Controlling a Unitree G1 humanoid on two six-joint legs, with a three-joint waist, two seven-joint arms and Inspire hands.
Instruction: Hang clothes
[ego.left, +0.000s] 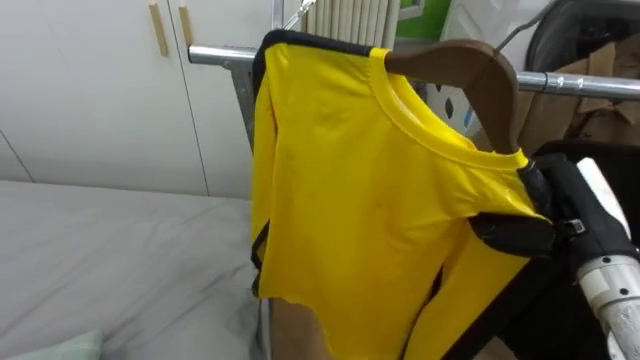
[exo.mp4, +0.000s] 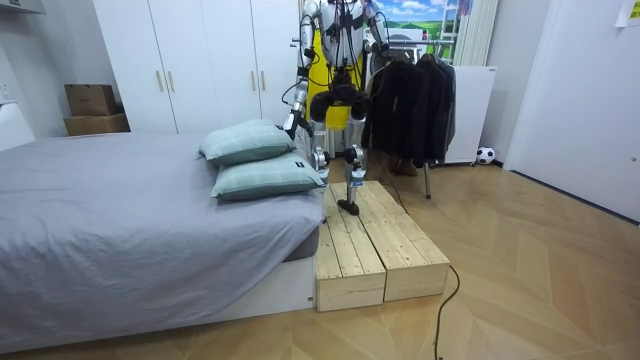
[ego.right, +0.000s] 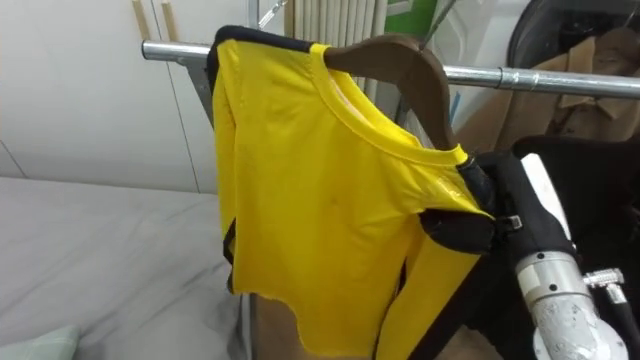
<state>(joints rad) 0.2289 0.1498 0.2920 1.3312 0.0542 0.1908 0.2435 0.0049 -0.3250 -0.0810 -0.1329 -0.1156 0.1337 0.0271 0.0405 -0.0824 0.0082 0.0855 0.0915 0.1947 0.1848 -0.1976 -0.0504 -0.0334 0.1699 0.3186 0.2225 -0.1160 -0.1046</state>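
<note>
Yellow shirt (ego.left: 350, 190), shoulder grasped by right hand's (ego.left: 565, 205) fingers (ego.left: 510, 232); room view shows robot on a wooden platform (exo.mp4: 380, 250).

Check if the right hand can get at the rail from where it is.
Probably yes: the right hand, gripping the shirt at its shoulder, sits just below the rail, with nothing seemingly between them.

Yellow shirt (ego.left: 350, 200) with dark trim, draped over a brown wooden hanger (ego.left: 483, 78). Pinched at one shoulder end between the fingers (ego.left: 510, 232) of the right hand (ego.left: 562, 203). Hangs loose to the left of and below the fingers, hem uneven. Hanger arch just above the fingers, level with the metal rail (ego.left: 215, 55); far shoulder well to their left, at the rail.
</note>
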